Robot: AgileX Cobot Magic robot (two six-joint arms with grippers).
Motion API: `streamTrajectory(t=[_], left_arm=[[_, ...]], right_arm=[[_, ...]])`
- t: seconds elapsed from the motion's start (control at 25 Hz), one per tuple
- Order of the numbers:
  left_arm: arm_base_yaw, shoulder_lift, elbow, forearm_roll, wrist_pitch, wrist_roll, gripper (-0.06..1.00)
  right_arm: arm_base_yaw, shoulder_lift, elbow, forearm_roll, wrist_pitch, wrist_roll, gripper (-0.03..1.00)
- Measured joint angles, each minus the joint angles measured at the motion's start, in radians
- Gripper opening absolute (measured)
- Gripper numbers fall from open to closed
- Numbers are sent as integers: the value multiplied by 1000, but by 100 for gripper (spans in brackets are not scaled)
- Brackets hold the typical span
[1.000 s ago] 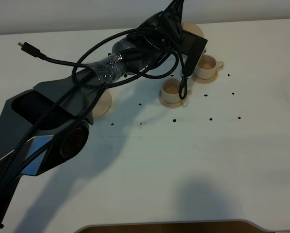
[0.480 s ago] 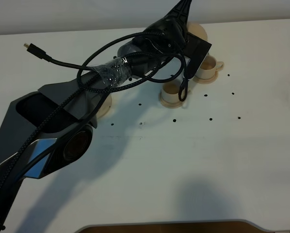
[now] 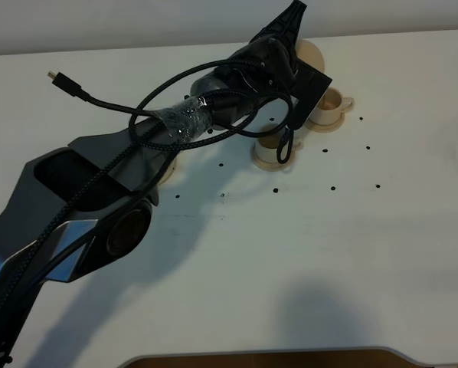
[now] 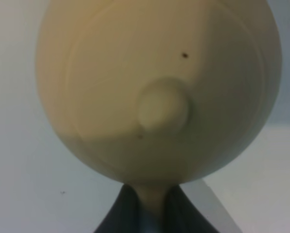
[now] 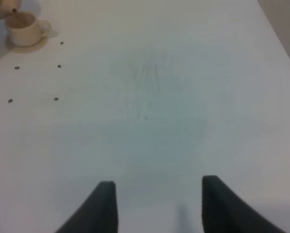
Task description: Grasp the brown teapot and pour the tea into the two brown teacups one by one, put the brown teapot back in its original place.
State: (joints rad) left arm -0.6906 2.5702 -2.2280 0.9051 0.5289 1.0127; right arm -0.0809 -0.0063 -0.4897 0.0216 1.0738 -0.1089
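Observation:
The brown teapot fills the left wrist view, lid knob facing the camera. My left gripper is shut on its handle. In the high view the teapot peeks out behind the left gripper, held beside the far teacup on its saucer. The near teacup sits partly under the arm's cable. The wide saucer, the original place, shows as a sliver under the left arm. My right gripper is open over bare table; the far teacup shows in its view.
The white table carries small black dots around the cups. A loose black cable end sticks out from the left arm, whose dark body crosses the table's left half.
The left arm has carried the teapot a little farther right, toward the far teacup. The cups and the right gripper have not moved.

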Motion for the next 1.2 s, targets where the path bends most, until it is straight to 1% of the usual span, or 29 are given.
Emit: streamTrajectory(t=[0.2,0.48,0.92,1.2], left_arm=[[-2,2,0,54,-4,-39,13],[-2,2,0,90,-12,-49,13],[-2,2,0,150,-44,-48,13],[-2,2,0,168,-63,-25,13]], right_arm=[[0,0,0,0,0,0,40],[0,0,0,0,0,0,40],[0,0,0,0,0,0,40],[0,0,0,0,0,0,40]])
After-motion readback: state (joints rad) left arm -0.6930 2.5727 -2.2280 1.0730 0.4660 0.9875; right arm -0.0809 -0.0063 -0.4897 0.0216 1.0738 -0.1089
